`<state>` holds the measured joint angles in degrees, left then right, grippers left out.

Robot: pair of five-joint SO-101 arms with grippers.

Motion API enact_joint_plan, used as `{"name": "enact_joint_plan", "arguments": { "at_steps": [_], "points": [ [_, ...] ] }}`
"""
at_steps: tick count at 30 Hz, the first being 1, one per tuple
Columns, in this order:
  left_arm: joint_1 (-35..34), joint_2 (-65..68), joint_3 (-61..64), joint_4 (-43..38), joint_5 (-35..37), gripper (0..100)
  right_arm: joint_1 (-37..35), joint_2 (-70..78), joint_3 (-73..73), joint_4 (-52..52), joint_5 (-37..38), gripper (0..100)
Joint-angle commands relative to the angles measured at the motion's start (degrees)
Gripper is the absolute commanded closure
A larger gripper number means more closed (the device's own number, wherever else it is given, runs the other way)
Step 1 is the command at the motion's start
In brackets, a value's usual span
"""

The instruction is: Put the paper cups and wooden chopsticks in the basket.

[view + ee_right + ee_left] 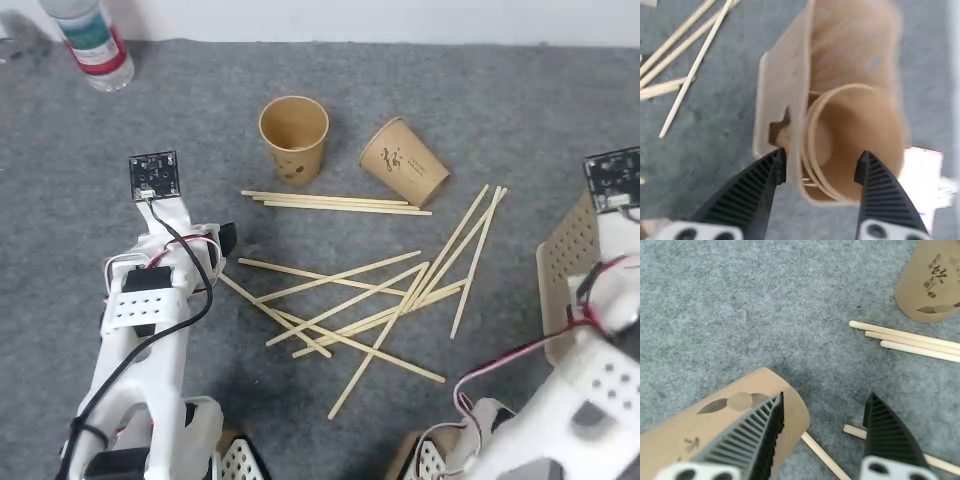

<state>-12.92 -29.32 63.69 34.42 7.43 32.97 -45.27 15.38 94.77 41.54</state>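
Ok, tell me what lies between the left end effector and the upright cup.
The ends of three parallel chopsticks lie flat across that gap, just short of the upright cup. Nothing else lies between it and the left end effector.

Grey, seemingly felt table (180,110) carries cups (293,137), chopsticks (345,300), bottle (92,40).

Tabletop (200,130): grey felt-like cloth, matt, fuzzy.
Paper cups (293,137): brown kraft paper, matt.
Chopsticks (340,203): pale bare wood, smooth.
Basket (562,262): thin beige plastic, moulded, perforated.
Fingers (760,435): black plastic, ribbed, matt.
Bottle (92,40): clear glossy plastic.
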Motion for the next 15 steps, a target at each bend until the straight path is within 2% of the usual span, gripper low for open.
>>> {"name": "enact_joint_plan", "arguments": {
  "at_steps": [1,9,15],
  "points": [
    [-0.3,0.4,0.6,1.8,0.6,74,-0.7,0.8,3.0,-3.7,-2.5,76.4],
    [-0.3,0.4,0.5,1.8,0.6,74,-8.7,0.8,16.3,-5.1,-2.9,76.4],
    [-0.3,0.4,0.5,1.8,0.6,74,-9.2,1.2,21.5,-10.3,-2.9,76.4]
  ]
}}
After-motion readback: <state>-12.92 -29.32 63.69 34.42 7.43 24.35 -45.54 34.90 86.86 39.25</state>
